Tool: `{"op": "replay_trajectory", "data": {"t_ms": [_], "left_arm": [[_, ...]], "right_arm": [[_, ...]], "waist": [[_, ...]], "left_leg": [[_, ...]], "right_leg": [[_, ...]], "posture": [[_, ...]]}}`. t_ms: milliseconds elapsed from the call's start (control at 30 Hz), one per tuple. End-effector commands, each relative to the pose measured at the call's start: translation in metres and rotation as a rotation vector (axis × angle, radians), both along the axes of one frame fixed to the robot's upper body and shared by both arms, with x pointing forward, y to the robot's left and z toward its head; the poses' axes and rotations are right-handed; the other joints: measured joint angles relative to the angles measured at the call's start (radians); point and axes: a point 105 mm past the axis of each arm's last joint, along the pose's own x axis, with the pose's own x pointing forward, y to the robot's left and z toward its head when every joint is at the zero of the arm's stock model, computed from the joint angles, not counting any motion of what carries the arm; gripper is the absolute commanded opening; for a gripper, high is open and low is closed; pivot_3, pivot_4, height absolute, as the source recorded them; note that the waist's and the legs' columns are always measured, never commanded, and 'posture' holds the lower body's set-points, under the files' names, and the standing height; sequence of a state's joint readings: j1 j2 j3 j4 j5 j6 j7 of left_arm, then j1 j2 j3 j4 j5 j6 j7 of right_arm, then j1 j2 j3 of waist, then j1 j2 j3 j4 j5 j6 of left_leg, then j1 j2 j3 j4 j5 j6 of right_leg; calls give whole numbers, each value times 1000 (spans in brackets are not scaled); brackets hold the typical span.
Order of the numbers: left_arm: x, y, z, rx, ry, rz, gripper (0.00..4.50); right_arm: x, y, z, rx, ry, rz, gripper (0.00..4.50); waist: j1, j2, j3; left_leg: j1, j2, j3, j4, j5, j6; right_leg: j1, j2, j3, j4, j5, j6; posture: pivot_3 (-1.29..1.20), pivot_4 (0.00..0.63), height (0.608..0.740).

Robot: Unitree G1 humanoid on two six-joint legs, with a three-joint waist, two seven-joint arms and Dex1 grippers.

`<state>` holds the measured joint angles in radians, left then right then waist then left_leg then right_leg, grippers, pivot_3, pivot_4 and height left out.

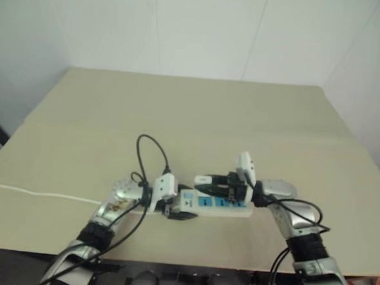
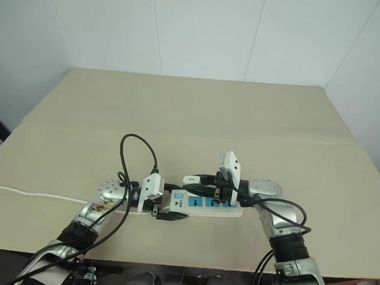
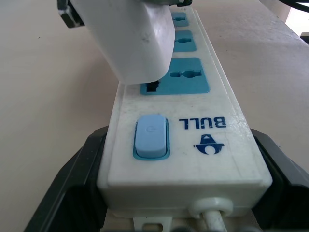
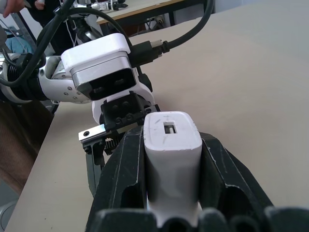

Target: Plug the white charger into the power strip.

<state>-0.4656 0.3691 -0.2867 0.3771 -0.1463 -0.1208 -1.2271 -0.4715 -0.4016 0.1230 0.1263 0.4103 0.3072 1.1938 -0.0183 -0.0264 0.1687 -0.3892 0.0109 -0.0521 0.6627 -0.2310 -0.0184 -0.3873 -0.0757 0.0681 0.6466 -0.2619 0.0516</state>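
Power strip (image 2: 202, 204) lies flat on the table (image 2: 198, 117), close to the near edge and roughly parallel to it, just left and right of centre between the two arms. Left tool (image 2: 164, 212) pinches the strip's switch end, one black finger (image 3: 72, 183) against each long side; the cord exits this end between them. The thin white cord (image 2: 25, 192) shows running leftward over the table to its left edge. Right tool (image 2: 204, 181) is clamped on the white charger (image 4: 171, 154), black pads (image 4: 128, 174) pressed on both flanks, the charger's end face with a small slot toward the wrist camera. In the left wrist view the charger (image 3: 130, 41) stands over the first blue socket (image 3: 181, 77) past the blue switch (image 3: 151, 137), its lower edge at the socket face; whether the prongs are seated cannot be told. Two further sockets beyond it are uncovered. Room: only a narrow strip of table lies between the power strip and the near edge; behind the strip the table runs bare up to the far edge at the white wall (image 2: 203, 27), with wide margins left and right.
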Motion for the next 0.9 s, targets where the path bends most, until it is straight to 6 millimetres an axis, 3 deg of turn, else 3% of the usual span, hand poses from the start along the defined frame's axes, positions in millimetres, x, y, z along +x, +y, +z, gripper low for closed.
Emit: {"op": "replay_trajectory", "data": {"t_ms": [33,433,900], "left_arm": [[-8,1,-13,46,49,-24,3341],[-8,2,-13,50,50,-25,3341],[-8,7,-13,60,54,-22,3341]], "right_arm": [[-4,5,6,-1,-50,28,1166],[-3,3,-1,-22,-130,19,1166],[5,-28,-30,-100,-68,-28,1166]], "waist": [[0,0,0],[0,0,0],[1,0,0]], "left_leg": [[0,0,0,0,0,0],[0,0,0,0,0,0],[1,0,0,0,0,0]], "right_leg": [[0,0,0,0,0,0],[0,0,0,0,0,0],[1,0,0,0,0,0]], "posture": [[0,150,740],[0,150,740],[0,150,740]]}}
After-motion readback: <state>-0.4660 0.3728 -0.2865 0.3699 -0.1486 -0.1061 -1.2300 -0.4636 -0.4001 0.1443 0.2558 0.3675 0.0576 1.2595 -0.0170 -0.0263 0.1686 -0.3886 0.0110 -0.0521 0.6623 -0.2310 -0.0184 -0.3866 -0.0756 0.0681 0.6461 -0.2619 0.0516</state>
